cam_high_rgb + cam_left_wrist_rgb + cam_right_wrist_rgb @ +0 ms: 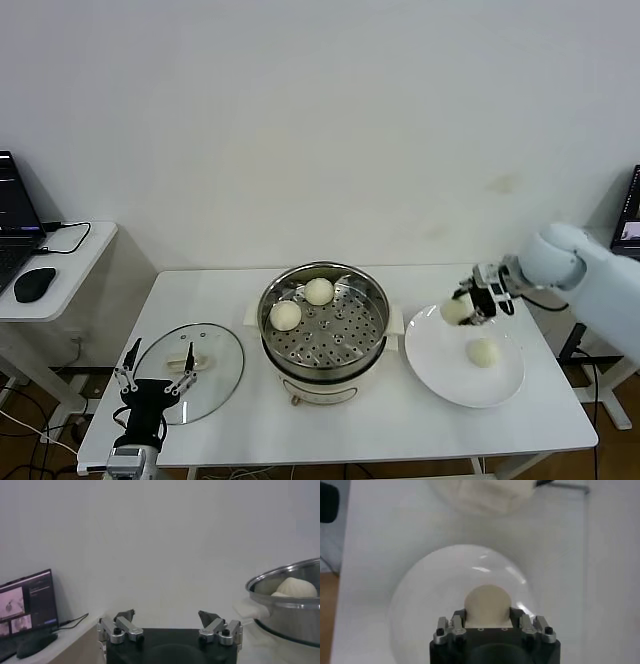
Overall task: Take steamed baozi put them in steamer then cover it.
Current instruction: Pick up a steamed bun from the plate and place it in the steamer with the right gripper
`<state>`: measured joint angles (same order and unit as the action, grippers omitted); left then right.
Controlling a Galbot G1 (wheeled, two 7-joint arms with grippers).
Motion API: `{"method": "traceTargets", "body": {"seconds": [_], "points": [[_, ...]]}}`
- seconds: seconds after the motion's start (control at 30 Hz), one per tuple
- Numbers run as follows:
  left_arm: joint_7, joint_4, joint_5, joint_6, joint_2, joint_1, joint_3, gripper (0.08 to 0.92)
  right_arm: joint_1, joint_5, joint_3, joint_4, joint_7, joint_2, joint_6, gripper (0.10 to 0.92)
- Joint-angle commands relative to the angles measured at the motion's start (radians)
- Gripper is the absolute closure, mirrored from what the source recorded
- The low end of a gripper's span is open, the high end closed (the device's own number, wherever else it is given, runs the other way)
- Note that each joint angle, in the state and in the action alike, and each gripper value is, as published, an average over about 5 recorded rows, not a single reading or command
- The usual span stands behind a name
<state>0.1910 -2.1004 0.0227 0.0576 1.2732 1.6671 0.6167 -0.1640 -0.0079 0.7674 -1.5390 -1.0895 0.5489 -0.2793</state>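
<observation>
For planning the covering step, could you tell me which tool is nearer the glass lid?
Left. The left tool hovers open at the lid's near edge; the right tool is across the table, over the plate.

Steamer (324,330): shiny silver steel, tray dotted w/ small dark holes, white base & side handles. Baozi: cream-white, smooth, 2 in tray (286,315) (319,291), 1 on plate (483,352), 1 in right gripper (464,308) (black w/ silver bits). Plate (440,372): plain white. Lid (222,375): clear glass, silver rim, pale knob. Left gripper (155,374): black body, silver links, black tips. Table (230,430): white. Wall: off-white. Mouse (34,284): black. Laptop (15,215): black, screen lit.
</observation>
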Motion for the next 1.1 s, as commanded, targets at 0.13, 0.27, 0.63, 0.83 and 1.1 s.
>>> {"method": "traceTargets", "body": {"seconds": [0.13,0.27,0.63,0.83,1.1], "points": [[-0.001,-0.01,0.003,-0.002,0.005,0.004,0.005,0.177,-0.339,0.163,0.246,-0.022,0.063,0.25,-0.009,0.474],[0.0,-0.012,0.004,-0.001,0.012,0.006,0.011,0.177,-0.36,0.202,0.305,-0.009,0.092,0.36,0.022,0.47],[0.006,-0.018,0.005,0.003,0.027,0.011,0.024,0.177,-0.313,0.1,0.424,0.034,0.059,0.539,0.216,0.471],[0.008,-0.02,0.005,0.004,0.036,0.01,0.029,0.177,-0.309,0.022,0.466,0.057,0.032,0.587,0.328,0.473],[0.01,-0.016,0.006,0.005,0.044,0.007,0.03,0.177,-0.278,-0.072,0.488,0.045,0.047,0.595,0.444,0.474]]}}
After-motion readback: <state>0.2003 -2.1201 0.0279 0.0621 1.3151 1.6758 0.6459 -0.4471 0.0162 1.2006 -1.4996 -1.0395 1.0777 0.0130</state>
